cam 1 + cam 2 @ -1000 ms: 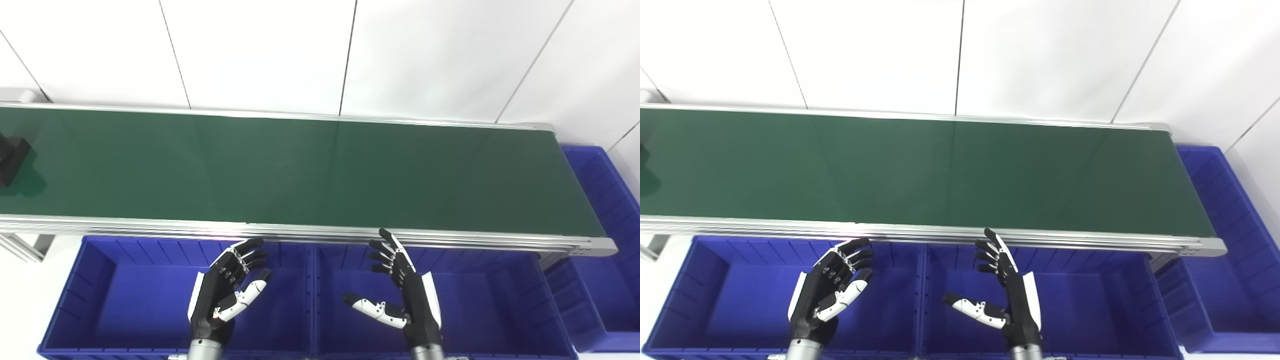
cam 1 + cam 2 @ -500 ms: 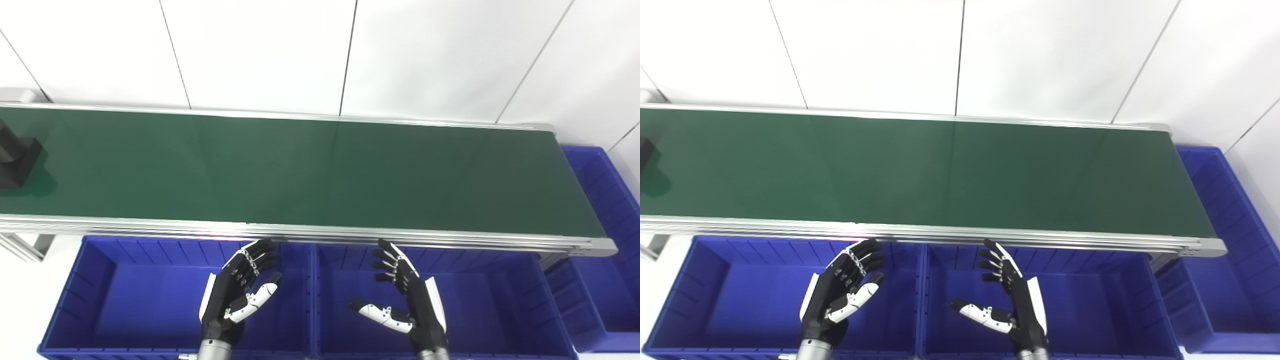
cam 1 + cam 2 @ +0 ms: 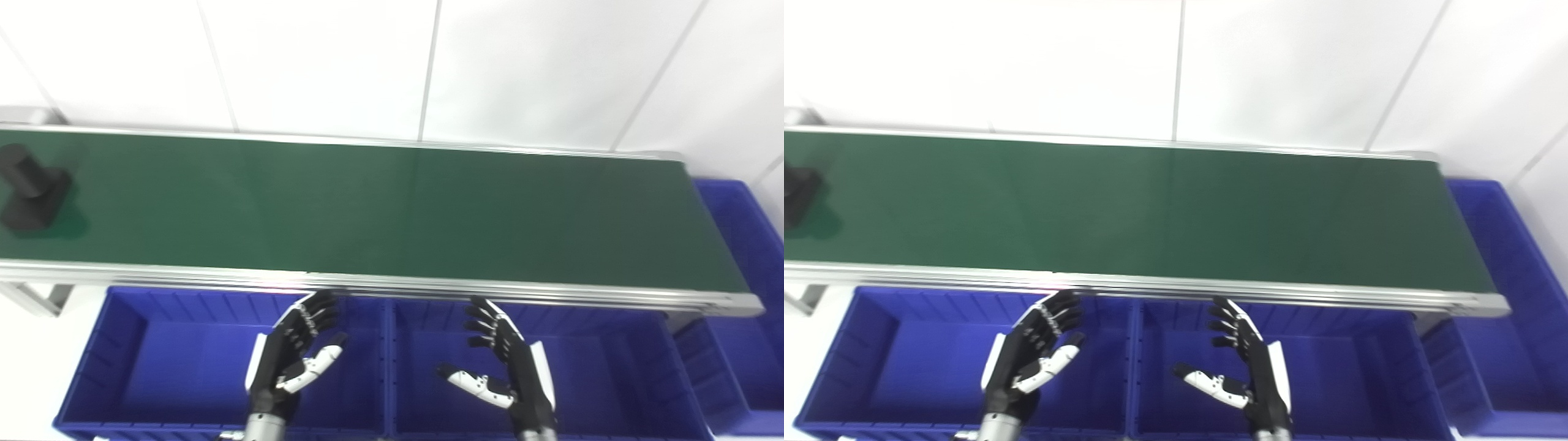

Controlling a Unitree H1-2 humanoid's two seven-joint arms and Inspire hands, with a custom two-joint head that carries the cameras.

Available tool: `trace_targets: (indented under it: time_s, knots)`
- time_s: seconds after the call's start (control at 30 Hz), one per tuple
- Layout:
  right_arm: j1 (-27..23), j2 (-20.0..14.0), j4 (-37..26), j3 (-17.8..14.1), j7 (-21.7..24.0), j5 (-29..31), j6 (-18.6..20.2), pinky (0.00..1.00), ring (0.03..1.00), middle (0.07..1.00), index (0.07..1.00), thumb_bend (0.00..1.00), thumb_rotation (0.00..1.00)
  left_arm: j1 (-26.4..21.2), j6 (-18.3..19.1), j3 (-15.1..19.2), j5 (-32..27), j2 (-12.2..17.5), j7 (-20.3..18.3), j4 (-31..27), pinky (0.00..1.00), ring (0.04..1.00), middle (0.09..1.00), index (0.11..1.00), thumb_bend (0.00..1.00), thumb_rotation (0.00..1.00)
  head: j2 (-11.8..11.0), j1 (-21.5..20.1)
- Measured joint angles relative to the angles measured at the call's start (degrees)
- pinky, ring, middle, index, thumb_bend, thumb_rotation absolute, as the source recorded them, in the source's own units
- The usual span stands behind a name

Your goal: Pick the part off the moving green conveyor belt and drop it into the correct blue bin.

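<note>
A black part (image 3: 32, 188), a short cylinder on a blocky base, rides the green conveyor belt (image 3: 380, 208) at its far left end; the right eye view cuts the part (image 3: 797, 195) at the frame edge. My left hand (image 3: 293, 361) hovers open over the left blue bin (image 3: 153, 367), fingers apart, holding nothing. Over the middle blue bin (image 3: 612, 373) my right hand (image 3: 508, 373) is open too, thumb spread to the left. Both hands sit below the belt's near rail, far from the part.
A third blue bin (image 3: 744, 257) stands at the belt's right end. The aluminium rail (image 3: 429, 288) of the conveyor runs just above both hands. White wall panels rise behind the belt.
The black part has travelled rightward along the belt, further into view. Both hands have shifted slightly to the right over the bins and remain open. The camera has shifted a little.
</note>
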Motion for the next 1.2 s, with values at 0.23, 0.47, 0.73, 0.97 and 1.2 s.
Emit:
trace_targets:
  time_s: [0.23, 0.47, 0.73, 0.97, 1.2]
  knots:
    - [-0.6, -3.5, 2.3, 1.7, 0.1, 2.6, -0.2, 0.65, 0.754, 0.822, 0.845, 0.6, 0.13, -0.2, 0.0, -2.2, 2.4, -1.3, 3.1, 2.6, 0.69, 0.704, 0.735, 0.72, 0.55, 0.0, -4.1, 10.0]
    - [-2.3, -4.7, 3.6, 2.2, 0.2, 4.7, -0.2, 0.65, 0.759, 0.83, 0.853, 0.58, 0.06, -1.6, 0.0, -3.7, 3.6, -0.9, 5.7, 4.5, 0.72, 0.72, 0.748, 0.727, 0.54, 0.0, -6.1, 13.3]
    - [-3.0, -5.0, 4.0, 3.0, 0.5, 6.2, -0.2, 0.68, 0.77, 0.83, 0.863, 0.56, 0.0, -3.3, 0.0, -5.4, 3.7, -0.8, 8.5, 7.6, 0.71, 0.716, 0.731, 0.707, 0.57, 0.0, -10.9, 18.8]
    - [-3.0, -5.1, 5.6, 3.1, 1.5, 6.8, -0.2, 0.69, 0.781, 0.838, 0.876, 0.54, 0.0, -3.8, 0.0, -6.8, 4.7, -0.5, 9.7, 8.3, 0.7, 0.705, 0.727, 0.703, 0.61, 0.0, -12.5, 19.4]
    - [-3.1, -5.0, 6.2, 3.1, 1.9, 7.1, -0.2, 0.69, 0.781, 0.839, 0.872, 0.54, 0.0, -4.1, 0.0, -7.3, 4.7, -0.4, 11.2, 9.7, 0.71, 0.712, 0.728, 0.697, 0.64, 0.0, -14.7, 19.2]
